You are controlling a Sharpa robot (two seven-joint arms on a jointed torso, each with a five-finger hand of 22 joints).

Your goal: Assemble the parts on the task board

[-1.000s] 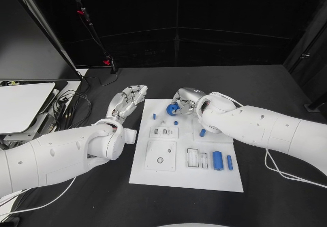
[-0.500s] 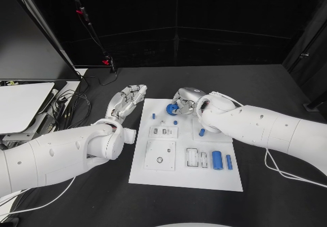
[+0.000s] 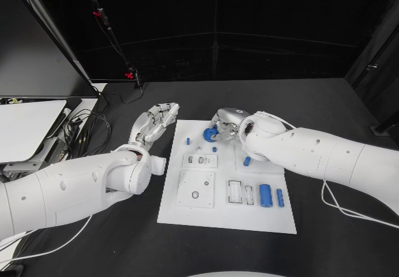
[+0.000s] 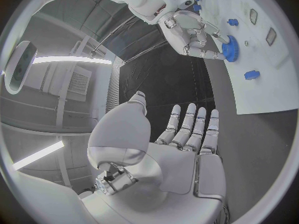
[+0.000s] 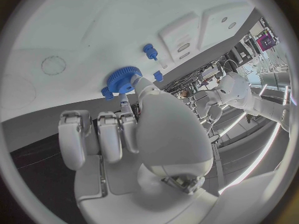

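At the far edge of the white task board (image 3: 229, 219), a blue gear (image 3: 210, 133) sits pinched in the fingers of the right hand (image 3: 224, 124), just above the board. Loose blue parts lie in front of it: a small peg (image 3: 188, 141) and a thick cylinder (image 3: 265, 195). Off the board's left edge, over the black table (image 3: 332, 104), the left hand (image 3: 155, 124) hovers with fingers straight and slightly apart, holding nothing.

Bare near strip of the task board (image 3: 224, 222) offers free passage; right hand (image 3: 223, 125) crowds its far edge.
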